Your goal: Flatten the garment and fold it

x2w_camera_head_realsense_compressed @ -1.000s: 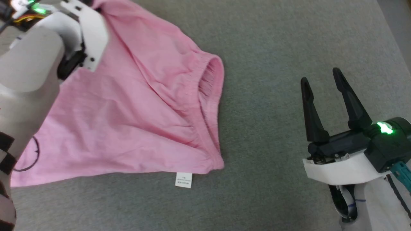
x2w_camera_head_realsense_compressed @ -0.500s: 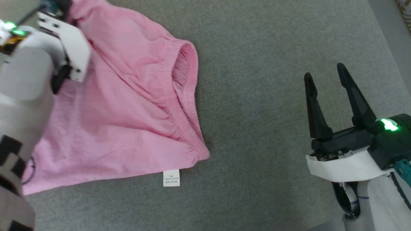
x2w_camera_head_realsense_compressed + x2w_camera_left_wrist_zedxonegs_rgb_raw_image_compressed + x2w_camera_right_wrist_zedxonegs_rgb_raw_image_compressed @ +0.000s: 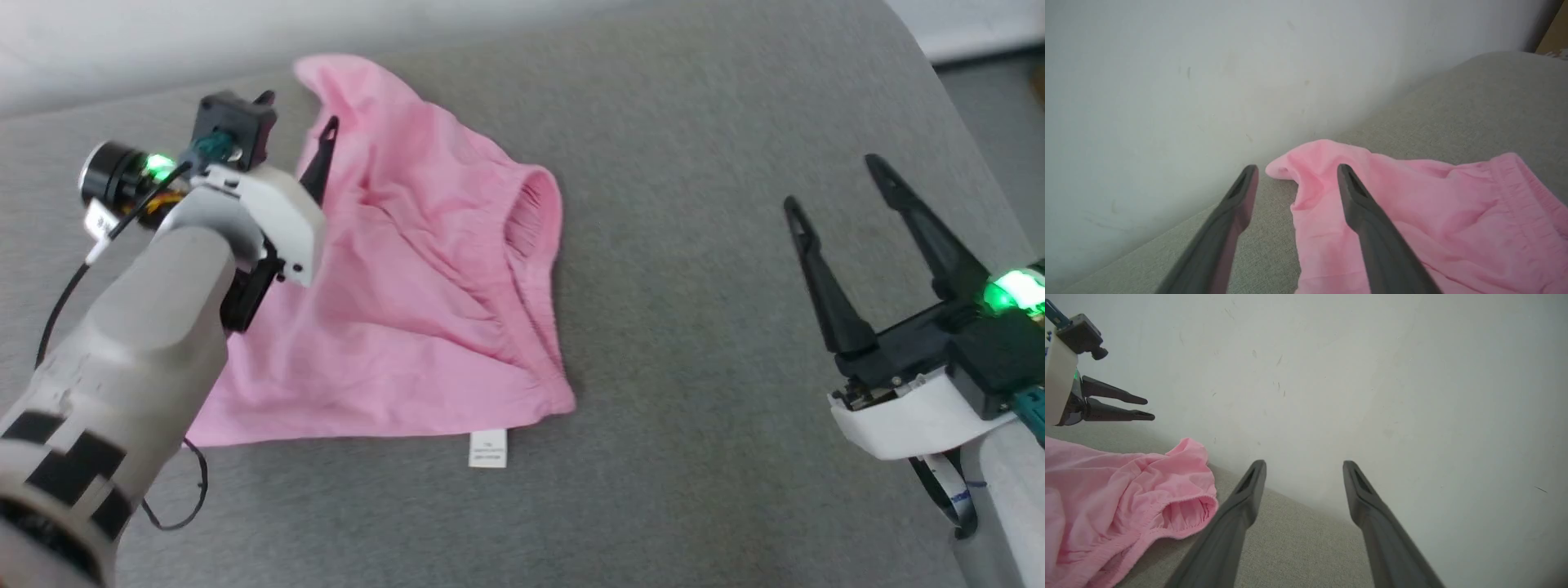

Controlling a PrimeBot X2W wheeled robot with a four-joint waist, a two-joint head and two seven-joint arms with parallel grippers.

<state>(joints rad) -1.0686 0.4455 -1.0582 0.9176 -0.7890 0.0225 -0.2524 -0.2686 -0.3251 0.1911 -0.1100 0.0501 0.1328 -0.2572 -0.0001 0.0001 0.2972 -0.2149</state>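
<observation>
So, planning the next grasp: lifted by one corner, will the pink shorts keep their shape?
Probably not: the shorts lie in soft wrinkles, so they would likely drape limply. The cloth looks thin, so probably light. The gathered waistband may bunch.

Grey cloth-covered surface [image 3: 718,269], weave showing, its far edge run up against a pale wall [image 3: 1167,73] and its far right corner rounded off. On it, toward the left side, lie the pink shorts [image 3: 408,310], spread but rumpled, with creases across the middle. One peak of cloth reaches close to the far edge. The gathered waistband [image 3: 535,237] faces the right side and gapes a little. At the near hem a small white label [image 3: 487,448] rests flat on the grey.
</observation>
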